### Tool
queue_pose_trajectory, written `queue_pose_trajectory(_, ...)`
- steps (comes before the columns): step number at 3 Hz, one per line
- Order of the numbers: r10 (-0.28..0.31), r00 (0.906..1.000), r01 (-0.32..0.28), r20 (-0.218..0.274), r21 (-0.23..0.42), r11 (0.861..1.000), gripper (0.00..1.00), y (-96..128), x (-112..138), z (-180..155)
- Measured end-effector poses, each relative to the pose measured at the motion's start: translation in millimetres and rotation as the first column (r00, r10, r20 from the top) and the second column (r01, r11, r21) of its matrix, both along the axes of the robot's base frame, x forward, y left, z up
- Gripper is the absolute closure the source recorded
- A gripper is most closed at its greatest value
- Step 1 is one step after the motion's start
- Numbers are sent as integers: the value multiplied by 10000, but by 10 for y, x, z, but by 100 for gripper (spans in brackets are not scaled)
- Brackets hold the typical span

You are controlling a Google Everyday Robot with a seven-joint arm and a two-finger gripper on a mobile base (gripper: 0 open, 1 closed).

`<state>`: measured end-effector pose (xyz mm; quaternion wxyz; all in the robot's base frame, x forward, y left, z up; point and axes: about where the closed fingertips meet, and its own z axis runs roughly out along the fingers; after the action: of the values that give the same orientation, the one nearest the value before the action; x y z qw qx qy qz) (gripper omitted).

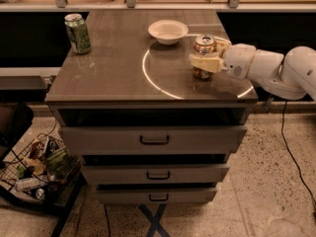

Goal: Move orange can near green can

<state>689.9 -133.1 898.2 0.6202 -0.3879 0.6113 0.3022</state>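
The orange can [204, 47] stands upright at the right side of the cabinet top [113, 73], orange-gold with a silver top. My gripper [204, 60] reaches in from the right and is shut on the orange can, one pale finger [206, 63] across its front. The can's lower part is partly hidden by that finger. The green can [77, 33] stands upright at the far left corner of the top, well apart from the gripper.
A white bowl [168, 31] sits at the back middle of the top, just left of the orange can. The cabinet has three drawers [154, 139] below. A wire basket of clutter [37, 172] stands on the floor at the left.
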Motion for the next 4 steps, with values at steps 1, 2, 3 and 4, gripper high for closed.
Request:
queue_pose_trajectory(1, 473, 9989, -474, 23, 158, 9988, 100, 155, 10, 187)
queue_pose_trajectory(2, 1238, 9919, -1256, 273, 767, 9891, 100, 464, -34, 546)
queue_pose_trajectory(3, 2137, 9760, -2177, 427, 1446, 9653, 100, 1096, -106, 808)
queue_pose_trajectory(4, 2607, 9652, -2611, 218, 1410, 9549, 100, 1779, -152, 820)
